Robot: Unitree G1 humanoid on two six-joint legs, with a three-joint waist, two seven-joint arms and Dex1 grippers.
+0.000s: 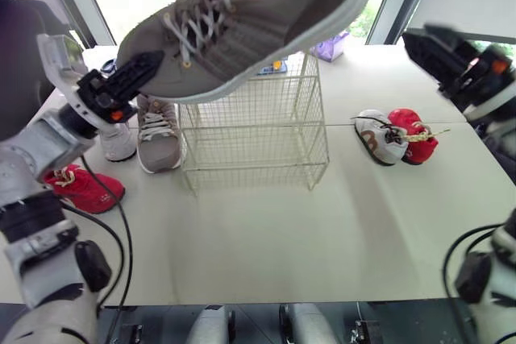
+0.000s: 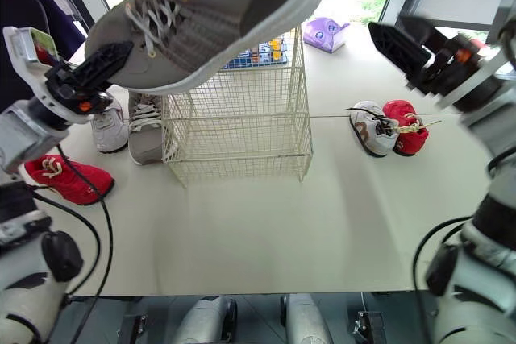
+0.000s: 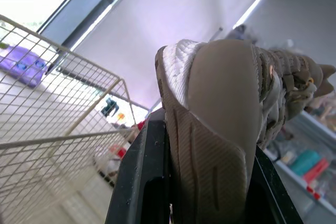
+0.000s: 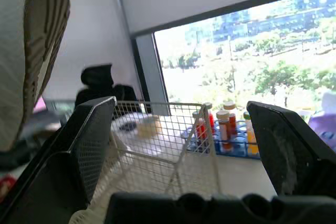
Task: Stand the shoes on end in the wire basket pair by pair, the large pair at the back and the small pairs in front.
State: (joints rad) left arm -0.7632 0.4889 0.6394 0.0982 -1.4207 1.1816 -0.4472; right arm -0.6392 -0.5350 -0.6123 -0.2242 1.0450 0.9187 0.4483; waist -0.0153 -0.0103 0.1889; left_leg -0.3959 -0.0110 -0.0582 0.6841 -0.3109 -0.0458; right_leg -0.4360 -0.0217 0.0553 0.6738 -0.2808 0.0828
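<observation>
Large brown shoe hangs over the wire basket, toe clamped in our left gripper so we can stand it at the back; our right gripper gapes empty.

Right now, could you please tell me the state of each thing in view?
Wire basket: upright, empty.
Held taupe shoe: aloft, toe clamped.
Left tool: shut on held taupe shoe.
Right tool: open, empty.
Second taupe shoe: flat on table.
White shoe: on table.
Red shoe: on table.
Grey-and-red pair: on table.
</observation>
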